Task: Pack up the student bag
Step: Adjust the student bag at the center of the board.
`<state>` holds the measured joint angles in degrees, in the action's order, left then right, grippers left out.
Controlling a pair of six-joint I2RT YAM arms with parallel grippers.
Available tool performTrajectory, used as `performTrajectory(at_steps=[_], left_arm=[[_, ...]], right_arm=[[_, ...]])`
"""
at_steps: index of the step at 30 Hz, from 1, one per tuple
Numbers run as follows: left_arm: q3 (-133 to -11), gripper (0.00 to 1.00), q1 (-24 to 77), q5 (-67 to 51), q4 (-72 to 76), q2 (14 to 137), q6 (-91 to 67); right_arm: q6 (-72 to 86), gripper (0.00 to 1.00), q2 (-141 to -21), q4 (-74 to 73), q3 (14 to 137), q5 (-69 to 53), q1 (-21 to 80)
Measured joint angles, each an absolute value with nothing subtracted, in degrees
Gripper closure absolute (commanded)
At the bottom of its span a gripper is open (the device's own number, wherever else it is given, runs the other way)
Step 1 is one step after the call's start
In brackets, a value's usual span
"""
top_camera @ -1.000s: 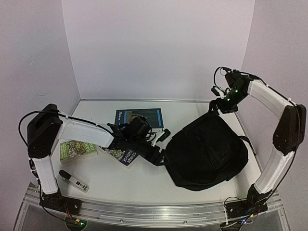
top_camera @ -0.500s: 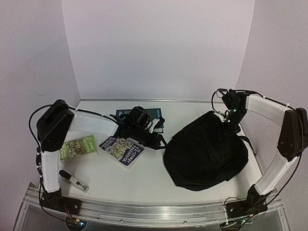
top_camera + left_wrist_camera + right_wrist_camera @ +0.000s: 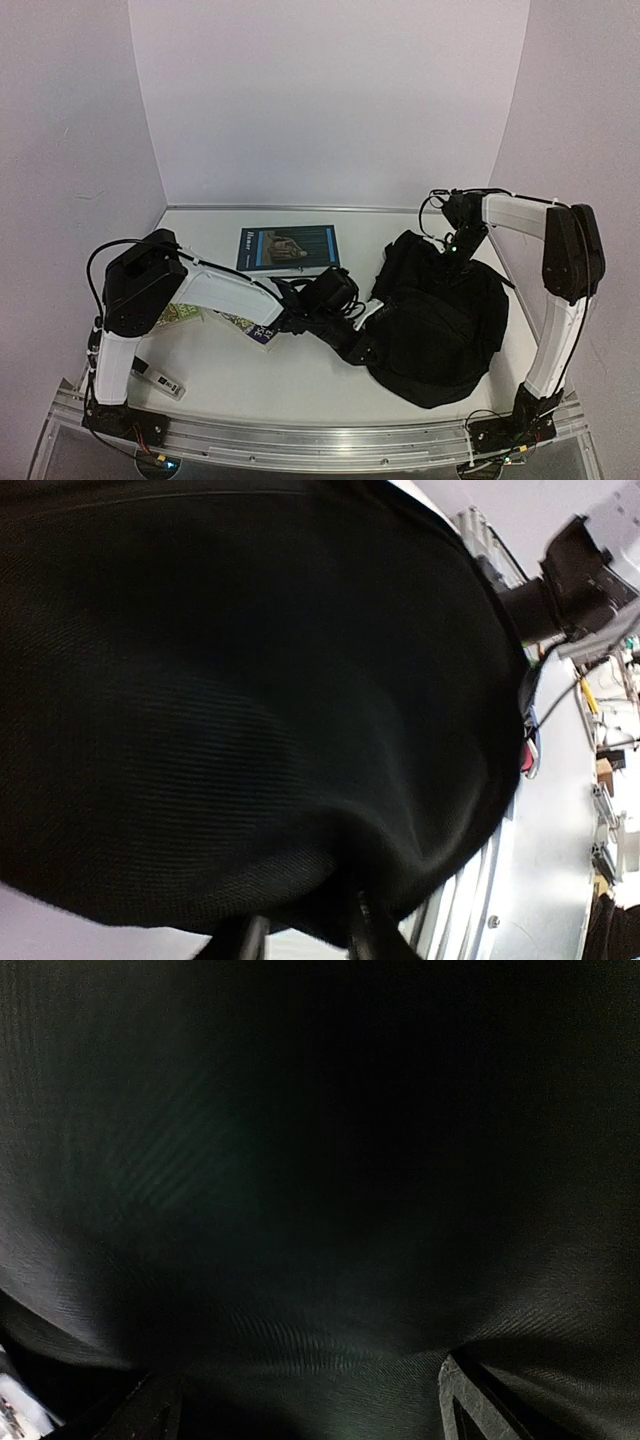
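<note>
Left gripper (image 3: 365,344) low, right gripper (image 3: 448,250) down (both at student bag (image 3: 440,330))

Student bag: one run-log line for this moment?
left gripper: at student bag left edge, fabric between fingers | right gripper: open, against bag's far side | blue book: unpacked

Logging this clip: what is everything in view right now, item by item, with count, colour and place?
backpack: one, black, right half of the table
blue book: one, blue, flat at the far middle
purple book: one, purple, mostly hidden under the left arm
green book: one, green, left side, partly hidden by the left arm
marker: one, black and white, near left corner
table: one, white
left gripper: one, black, at the backpack's near-left edge, fabric between its fingers
right gripper: one, black, fingers wide apart, against the backpack's far top
</note>
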<state>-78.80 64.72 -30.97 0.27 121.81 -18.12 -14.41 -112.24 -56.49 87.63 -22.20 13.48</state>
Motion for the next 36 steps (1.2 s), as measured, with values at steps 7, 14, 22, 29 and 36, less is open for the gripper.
performTrajectory(at_steps=[7, 14, 22, 29, 36], left_arm=[[-64.8, 0.29, 63.2, -27.1, 6.0, 112.4, -21.2], [-54.6, 0.16, 60.5, -17.6, 11.2, 98.8, -25.9], [-49.9, 0.14, 58.1, -6.0, 12.6, 95.2, -33.2], [-49.3, 0.14, 57.7, -2.1, 12.1, 95.3, -36.4], [-49.3, 0.15, 57.7, 0.5, 11.6, 95.3, -37.6]], right_arm=[[-12.5, 0.12, -107.3, -55.1, 90.8, -24.8, 14.3], [-8.5, 0.13, -92.0, -54.8, 85.3, -25.3, 19.4], [-5.8, 0.13, -94.0, -54.8, 80.5, -24.2, 30.1], [-4.6, 0.18, -101.3, -54.0, 80.7, -19.7, 38.8], [-2.6, 0.41, -109.4, -52.9, 81.9, -14.6, 40.8]])
